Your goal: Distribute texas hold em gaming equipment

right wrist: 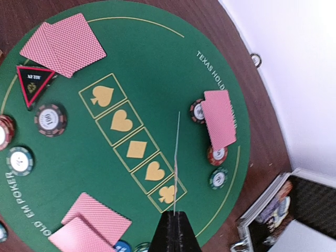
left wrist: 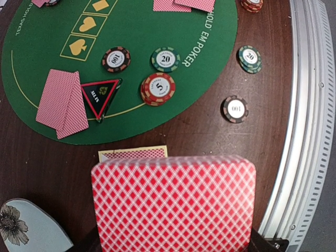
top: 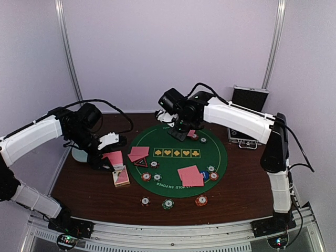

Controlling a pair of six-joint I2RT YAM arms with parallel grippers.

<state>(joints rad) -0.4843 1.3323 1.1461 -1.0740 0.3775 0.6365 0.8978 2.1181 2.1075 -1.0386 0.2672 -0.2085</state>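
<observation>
The left fingers (top: 98, 161) gripped a pink-red-backed deck (left wrist: 173, 205) that filled the lower wrist view, hiding them and most of the other deck (left wrist: 133, 154) on the brown surface (left wrist: 199, 136) beneath. The right fingers (right wrist: 169, 237) were closed on a card (right wrist: 176, 157), seen only edge-on as a thin line above the green mat (right wrist: 157, 68), its face unreadable.

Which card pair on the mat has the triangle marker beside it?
The pair on the left side of the mat: the black triangular marker sits right beside it. The near-right pair and the far cards have none.
</observation>
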